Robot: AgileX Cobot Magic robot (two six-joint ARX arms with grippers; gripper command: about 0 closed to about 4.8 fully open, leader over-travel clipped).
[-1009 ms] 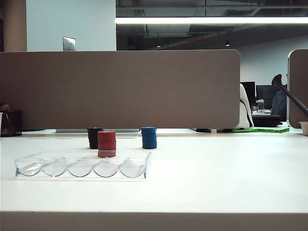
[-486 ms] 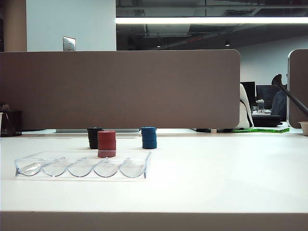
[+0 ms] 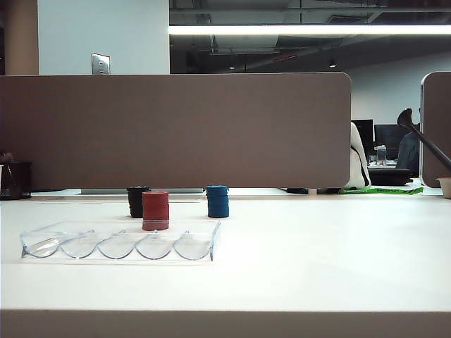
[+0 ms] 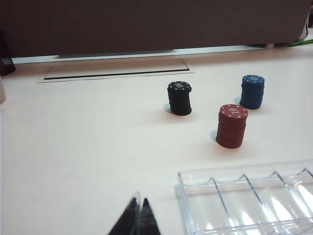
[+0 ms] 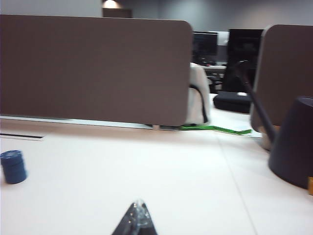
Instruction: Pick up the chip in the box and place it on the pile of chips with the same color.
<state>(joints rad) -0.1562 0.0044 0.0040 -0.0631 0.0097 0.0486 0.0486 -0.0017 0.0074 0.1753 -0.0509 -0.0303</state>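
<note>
The clear box [image 3: 120, 243] lies at the front left of the table, and its scalloped grooves [image 4: 244, 196] look empty. No loose chip is in view. Behind the box stand the black pile of chips [image 3: 137, 202] [image 4: 179, 98], a red stack [image 3: 155, 210] [image 4: 232, 126] and a blue stack [image 3: 217, 201] [image 4: 252, 91] [image 5: 13, 166]. Neither arm shows in the exterior view. My left gripper [image 4: 138, 203] is shut and empty, hanging over bare table beside the box's end. My right gripper [image 5: 139, 205] is shut and empty over the table, well away from the blue stack.
A brown partition [image 3: 176, 130] closes off the back of the table. A recessed panel [image 4: 115, 68] is set into the tabletop behind the stacks. A dark rounded object [image 5: 293, 142] stands off to one side in the right wrist view.
</note>
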